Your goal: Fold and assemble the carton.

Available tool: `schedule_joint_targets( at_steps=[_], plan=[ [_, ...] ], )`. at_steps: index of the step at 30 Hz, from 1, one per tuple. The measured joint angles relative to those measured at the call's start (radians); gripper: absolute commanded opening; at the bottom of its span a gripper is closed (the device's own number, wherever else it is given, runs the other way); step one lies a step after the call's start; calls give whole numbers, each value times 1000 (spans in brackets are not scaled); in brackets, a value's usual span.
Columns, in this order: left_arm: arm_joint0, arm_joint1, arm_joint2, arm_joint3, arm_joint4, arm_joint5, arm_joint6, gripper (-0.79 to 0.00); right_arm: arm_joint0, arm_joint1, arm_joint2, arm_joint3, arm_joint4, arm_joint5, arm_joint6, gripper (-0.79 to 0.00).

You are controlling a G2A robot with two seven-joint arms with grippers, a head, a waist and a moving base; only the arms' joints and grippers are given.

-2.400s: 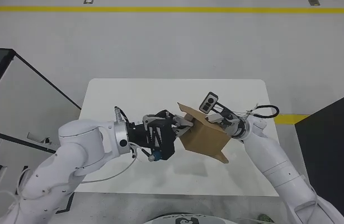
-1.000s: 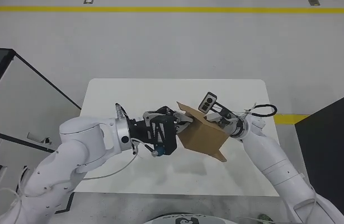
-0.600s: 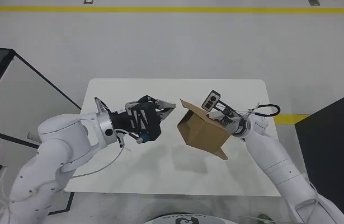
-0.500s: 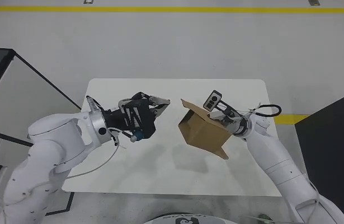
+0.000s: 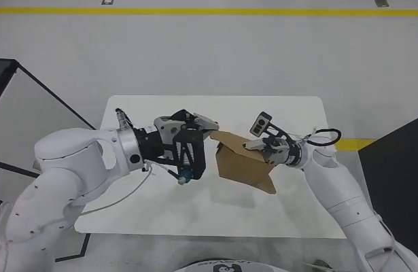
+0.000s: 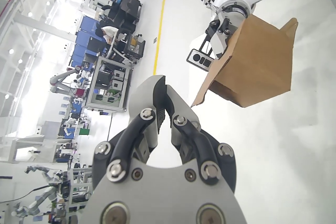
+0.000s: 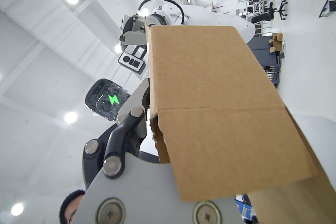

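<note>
You have one carton (image 5: 244,165): plain brown cardboard, partly squared up, with one flap projecting at its upper edge and one at its lower corner. It is held over the white table (image 5: 147,115), between two arms. The right gripper (image 5: 261,147) clamps its wall, and the carton hides one finger. The left gripper (image 6: 163,93) is closed and empty, just beside the upper flap.

Glossy white arm shells (image 5: 79,160). The left gripper (image 6: 164,93) has a grey plate (image 6: 162,183), silver screws (image 6: 116,170) and black link bars (image 6: 131,130) behind ribbed black pads (image 6: 159,104), with a blue fitting (image 5: 182,177) beneath. Opposite it, a black cable (image 5: 324,132) loops at the right wrist.
</note>
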Motion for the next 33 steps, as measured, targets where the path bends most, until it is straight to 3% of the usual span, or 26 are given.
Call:
schedule_joint_targets(
  at_steps=[5,13,33],
  plan=[
    [-38,-6,74,0,-26,-5,-101,-785,-16,5,12,-27,-18,-5,-10,-785],
    [-48,-4,88,0,-111,-17,-205,-785,-36,10,39,-50,-14,-43,-12,-785],
    [-39,-3,129,0,-179,-5,-204,-785,-53,6,63,-59,48,-91,6,-785]
  ],
)
